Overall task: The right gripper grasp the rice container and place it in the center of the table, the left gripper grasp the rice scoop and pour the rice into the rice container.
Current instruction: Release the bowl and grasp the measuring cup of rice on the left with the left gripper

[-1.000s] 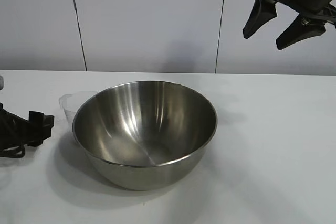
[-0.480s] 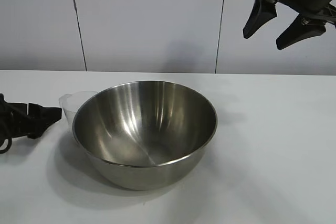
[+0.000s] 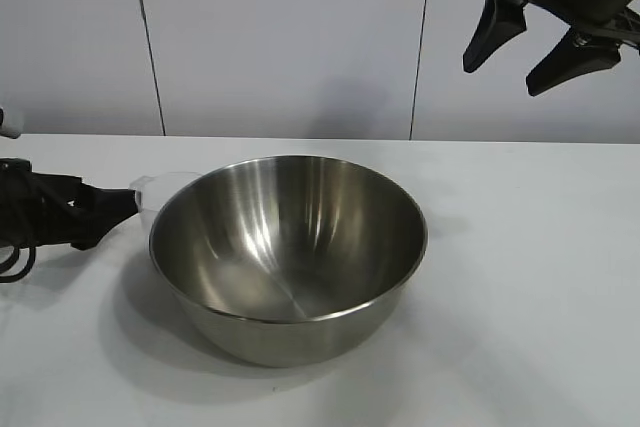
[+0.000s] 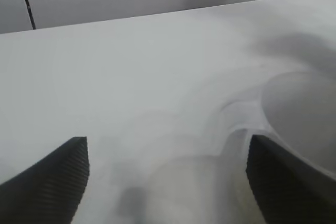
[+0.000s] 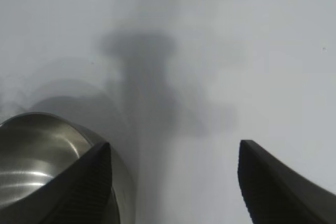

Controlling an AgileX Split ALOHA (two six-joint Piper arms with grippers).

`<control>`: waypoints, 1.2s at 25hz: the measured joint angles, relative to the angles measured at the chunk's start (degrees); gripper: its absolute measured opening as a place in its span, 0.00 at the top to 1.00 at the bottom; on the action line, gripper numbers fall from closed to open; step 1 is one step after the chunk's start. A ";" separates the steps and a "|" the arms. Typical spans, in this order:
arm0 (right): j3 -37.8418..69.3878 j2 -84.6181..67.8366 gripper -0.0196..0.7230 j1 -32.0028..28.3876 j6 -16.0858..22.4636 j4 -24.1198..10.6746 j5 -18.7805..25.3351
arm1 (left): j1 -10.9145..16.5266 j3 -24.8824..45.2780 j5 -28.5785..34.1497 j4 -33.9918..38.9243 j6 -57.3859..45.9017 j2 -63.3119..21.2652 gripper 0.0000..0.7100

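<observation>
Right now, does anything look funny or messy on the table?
Nothing is spilled or broken. One odd thing: the rice scoop sits jammed against the rice container, mostly hidden behind it, with the open left gripper right beside it.

We see the rice container (image 3: pixel 288 252) as brushed, glossy steel; the rice scoop (image 3: pixel 150 190) as translucent, smooth plastic; the worktop (image 3: pixel 520 277) matt white; the left end effector (image 4: pixel 168 182) pads (image 4: pixel 58 177) finely ribbed, matt black.

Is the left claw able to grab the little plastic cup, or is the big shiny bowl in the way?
Probably yes. The left gripper is open and low at the table's left edge, right at the rice scoop, which sits on its side of the steel bowl. The bowl sits tight against the scoop, so it might get nudged.
</observation>
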 joint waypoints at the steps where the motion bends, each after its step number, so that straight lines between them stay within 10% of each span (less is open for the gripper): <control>1: 0.00 0.00 0.34 0.00 0.00 0.00 0.00 | 0.00 -0.07 0.00 0.21 0.00 0.69 0.16; 30: 0.00 0.00 0.34 0.00 0.03 0.12 -0.65 | 0.00 -7.08 -1.00 3.70 -1.95 4.82 0.21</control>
